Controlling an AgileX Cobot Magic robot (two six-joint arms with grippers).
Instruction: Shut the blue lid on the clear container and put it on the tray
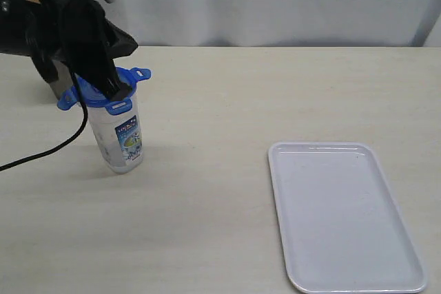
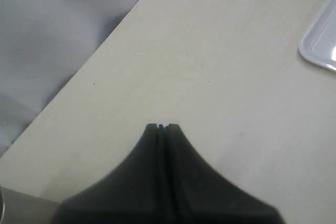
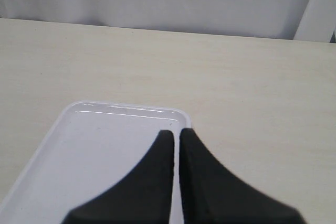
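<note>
**Left gripper is in the air, clear of the blue lid; the tray is bare.**

In the exterior view the clear container (image 1: 122,139) stands at about 9 o'clock on the table (image 1: 220,94), seeming to lean a little toward 11 o'clock. The blue lid (image 1: 89,96) sits on its mouth with the flaps (image 1: 140,72) splayed outward, so it looks seated but not latched. The left gripper (image 1: 117,91) comes down from 11 o'clock with its jaws pressed together, pinching nothing. Its tip is in the air above the lid, probably as a blunt pusher to seat it. The tray (image 1: 344,218) lies well apart toward 4 o'clock, ready for the container. The right gripper (image 3: 176,132) is likewise pressed together and empty, hanging in the air outside the exterior view.
</note>
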